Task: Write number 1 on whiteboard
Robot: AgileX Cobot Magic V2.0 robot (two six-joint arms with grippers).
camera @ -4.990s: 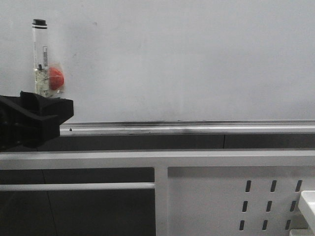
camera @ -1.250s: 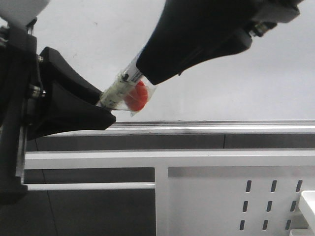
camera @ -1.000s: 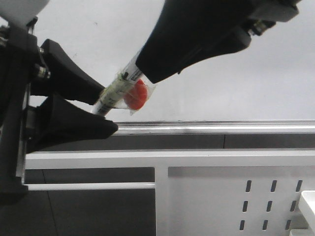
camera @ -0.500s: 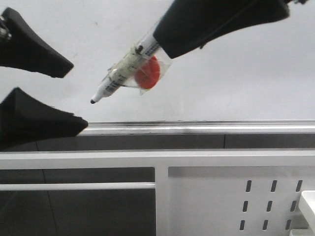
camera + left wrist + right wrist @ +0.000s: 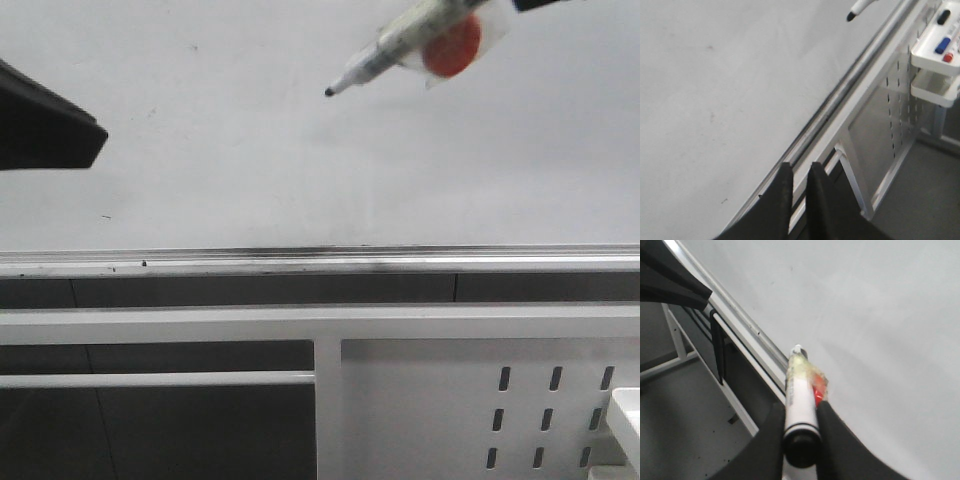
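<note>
My right gripper (image 5: 799, 427) pinches the marker (image 5: 400, 42) high on the right, its uncapped tip slanting down-left, off the whiteboard (image 5: 250, 150). My left gripper (image 5: 799, 187) sits far left, jaws nearly pressed together on nothing. The board is glossy and faintly smudged, with no number 1 showing. A silver tray edge (image 5: 380, 262) runs below.

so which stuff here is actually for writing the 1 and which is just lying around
For the job:
- marker, uncapped, held in the right gripper
- whiteboard, no stroke on it yet

Just lying about:
- white trays holding spare markers
- perforated panel
- left gripper, holding nothing
</note>
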